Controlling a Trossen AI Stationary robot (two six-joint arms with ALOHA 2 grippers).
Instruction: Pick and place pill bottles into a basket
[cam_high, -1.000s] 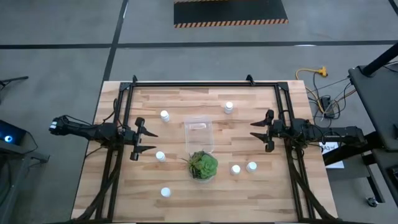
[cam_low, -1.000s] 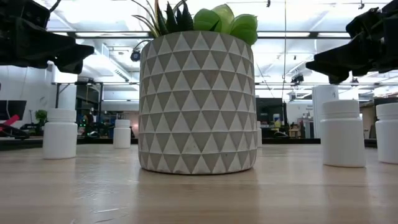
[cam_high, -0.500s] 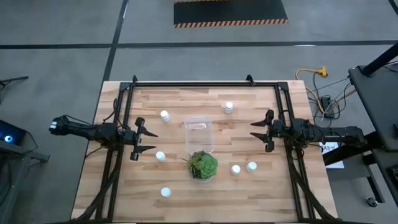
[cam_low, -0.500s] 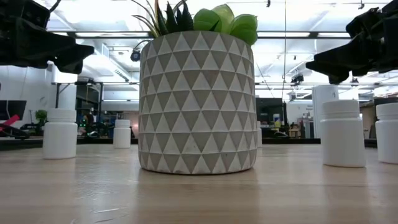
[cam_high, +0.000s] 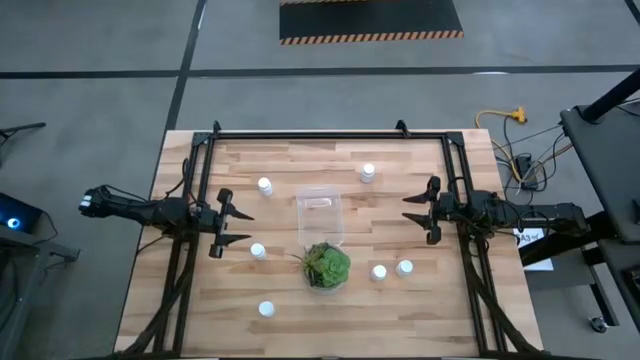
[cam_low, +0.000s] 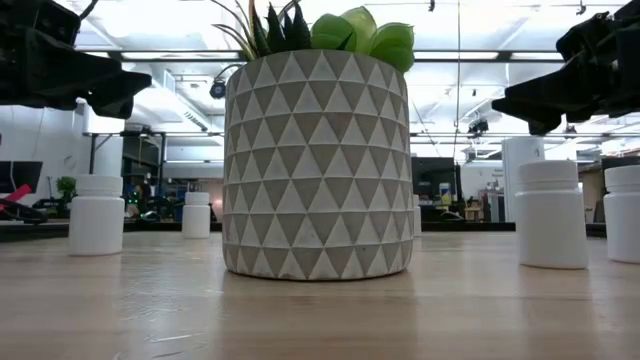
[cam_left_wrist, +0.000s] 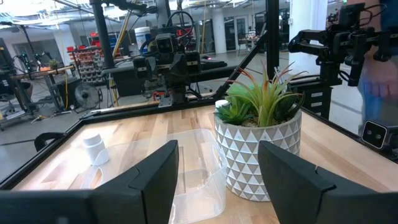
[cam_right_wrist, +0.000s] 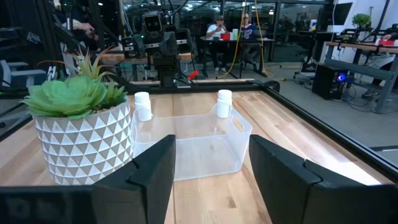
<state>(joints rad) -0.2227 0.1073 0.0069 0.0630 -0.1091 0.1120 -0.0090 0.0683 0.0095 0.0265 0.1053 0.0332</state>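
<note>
- The basket (cam_high: 320, 217) sits at the middle of the table (cam_high: 420, 310), clear-walled and with no bottle in it, just beyond the potted plant (cam_high: 326, 266), which nearly touches its near end.
- The left gripper (cam_high: 243, 228) hovers well to the left of the basket, fingers apart and holding nothing.
- The right gripper (cam_high: 408, 208) hovers well to the right of the basket, fingers likewise apart and holding nothing.
- Six pill bottles stand upright around the basket, none touching it.
- One bottle (cam_high: 258, 251) stands left of the plant, near the left gripper's tips; another (cam_high: 265, 186) stands left of the basket's far end.
- A third (cam_high: 368, 172) stands beyond the basket's far right corner.
- Two bottles (cam_high: 379, 272) (cam_high: 404, 268) stand side by side right of the plant, nearer than the right gripper.
- The last (cam_high: 266, 309) stands near the table's front, left of the plant.
</note>
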